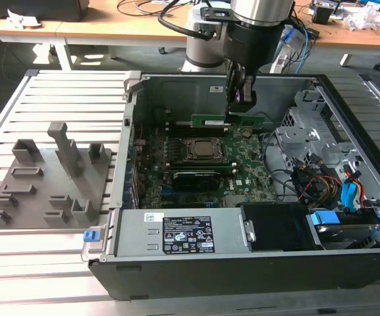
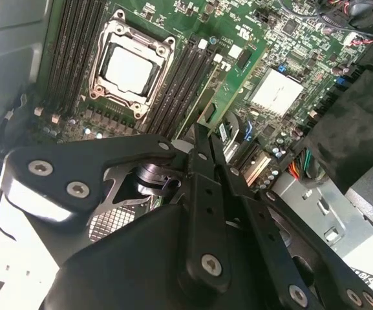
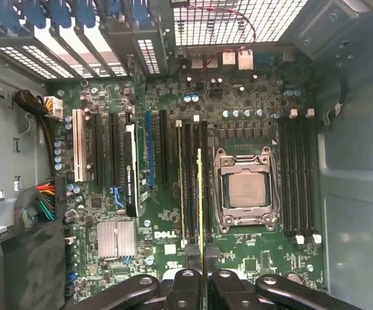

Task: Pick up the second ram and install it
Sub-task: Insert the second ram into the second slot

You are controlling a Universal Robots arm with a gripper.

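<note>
Green and thin, the second ram [image 1: 211, 120] is clamped edge-on in the closed jaws of the gripper [image 1: 241, 99], inside the open computer case [image 1: 176, 237] just above the memory slots [image 3: 189, 187] beside the CPU socket [image 3: 246, 190]. Pickup looks done; seating remains.

I can see white lettering on the motherboard [image 3: 173, 236] and labels on the power supply [image 1: 188, 234], only the DELL logo legible to me.

Uneven light with bright glare, sharp, shadowed case interior
</note>
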